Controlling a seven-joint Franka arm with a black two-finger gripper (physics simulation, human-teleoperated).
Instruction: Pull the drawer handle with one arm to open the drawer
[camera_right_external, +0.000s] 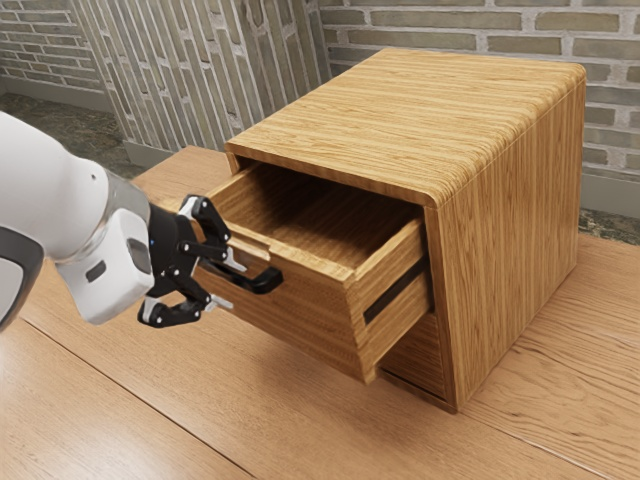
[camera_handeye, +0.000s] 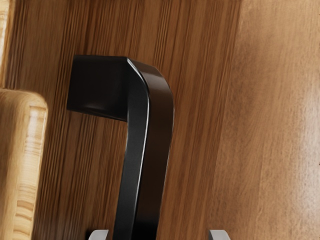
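Note:
The wooden cabinet (camera_right_external: 470, 130) stands on the table with its drawer (camera_right_external: 320, 290) pulled partway out; the drawer's hollow inside shows. A black bar handle (camera_right_external: 255, 281) sits on the drawer front. My gripper (camera_right_external: 228, 284) is at the handle from the exterior view's left, open, with the bar passing between the fingers. In the wrist view the handle (camera_handeye: 145, 150) runs up from between the two silver fingertips (camera_handeye: 100, 234) and bends over to the drawer front (camera_handeye: 200, 100). One fingertip stands apart from the bar.
The cabinet rests on a wooden tabletop (camera_right_external: 200, 420) with bare room in front and toward the exterior view's left. A brick wall (camera_right_external: 480, 25) and slatted panel (camera_right_external: 190, 60) stand behind.

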